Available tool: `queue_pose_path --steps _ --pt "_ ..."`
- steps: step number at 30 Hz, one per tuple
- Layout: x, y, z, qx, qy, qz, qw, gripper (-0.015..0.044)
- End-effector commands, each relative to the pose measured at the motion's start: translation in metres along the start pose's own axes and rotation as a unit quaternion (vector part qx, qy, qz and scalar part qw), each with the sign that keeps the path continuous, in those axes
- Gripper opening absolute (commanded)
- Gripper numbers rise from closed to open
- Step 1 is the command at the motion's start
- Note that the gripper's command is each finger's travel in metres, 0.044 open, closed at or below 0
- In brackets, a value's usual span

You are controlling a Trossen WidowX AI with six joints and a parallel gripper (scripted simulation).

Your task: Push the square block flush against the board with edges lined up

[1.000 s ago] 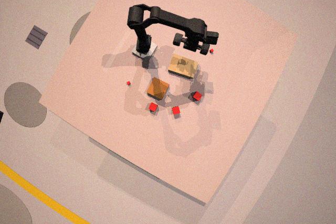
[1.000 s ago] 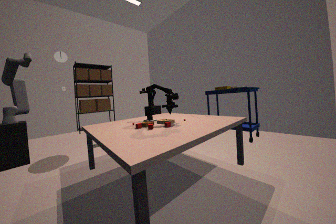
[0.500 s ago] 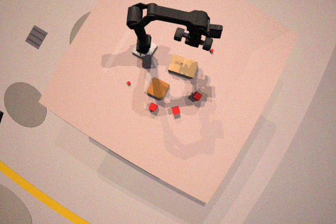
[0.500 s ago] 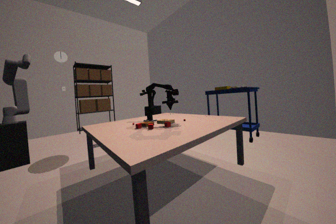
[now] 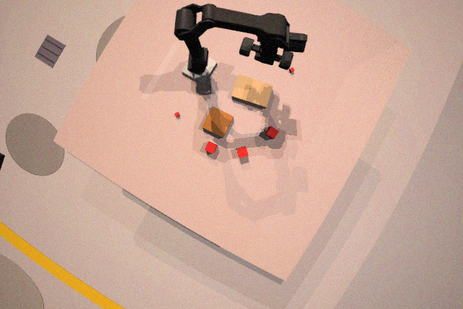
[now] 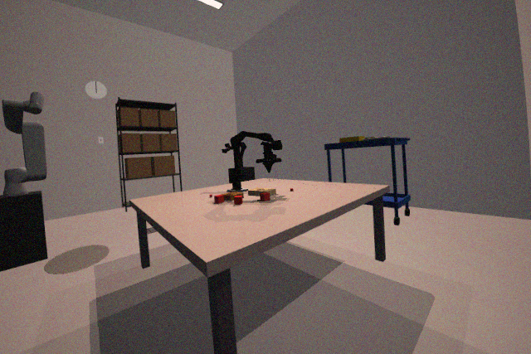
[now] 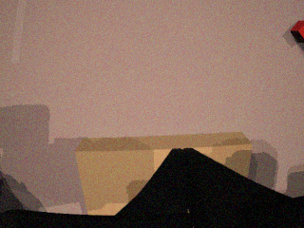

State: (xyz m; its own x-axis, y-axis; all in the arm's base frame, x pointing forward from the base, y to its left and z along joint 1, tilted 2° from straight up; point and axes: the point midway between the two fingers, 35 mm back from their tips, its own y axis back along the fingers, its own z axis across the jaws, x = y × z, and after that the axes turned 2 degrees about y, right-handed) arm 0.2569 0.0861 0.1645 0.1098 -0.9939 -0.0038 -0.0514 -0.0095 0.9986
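Note:
The square block (image 5: 218, 121) (image 6: 236, 196) is orange and lies on the table, turned at an angle to the board. The board (image 5: 252, 88) (image 6: 255, 191) (image 7: 116, 171) is light tan and lies right of and above the block in the top view. A gap of bare table separates them; no sides touch. My gripper (image 6: 269, 171) (image 7: 180, 159) is shut and empty, pointing down above the table near the board's far side in the top view. Its fingertips are hidden under the hand in that view. In the wrist view the fingers cover part of the board.
Red cubes (image 5: 210, 147) (image 5: 241, 152) (image 5: 272, 132) lie below the block and board in the top view. A tiny red cube (image 5: 177, 114) lies left of the block, and another (image 5: 291, 69) lies beyond the board. The arm's base (image 5: 200, 69) stands left of the board.

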Motion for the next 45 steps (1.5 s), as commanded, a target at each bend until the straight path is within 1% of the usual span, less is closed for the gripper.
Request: queue_pose_path --steps 1,18,24,31,38,45 --pt "0.0 0.0 0.0 0.0 0.0 0.001 1.0 0.0" --pt "0.005 -0.001 -0.001 0.0 -0.011 0.0 1.0 0.0" --pt "0.052 -0.01 -0.004 -0.001 -0.111 0.003 0.994 0.0" --pt "0.108 -0.02 0.004 -0.002 -0.229 0.006 0.974 0.0" --pt "0.16 -0.03 0.023 -0.002 -0.343 0.008 0.939 0.0" --pt "0.206 -0.039 0.052 -0.001 -0.453 0.01 0.891 0.0"
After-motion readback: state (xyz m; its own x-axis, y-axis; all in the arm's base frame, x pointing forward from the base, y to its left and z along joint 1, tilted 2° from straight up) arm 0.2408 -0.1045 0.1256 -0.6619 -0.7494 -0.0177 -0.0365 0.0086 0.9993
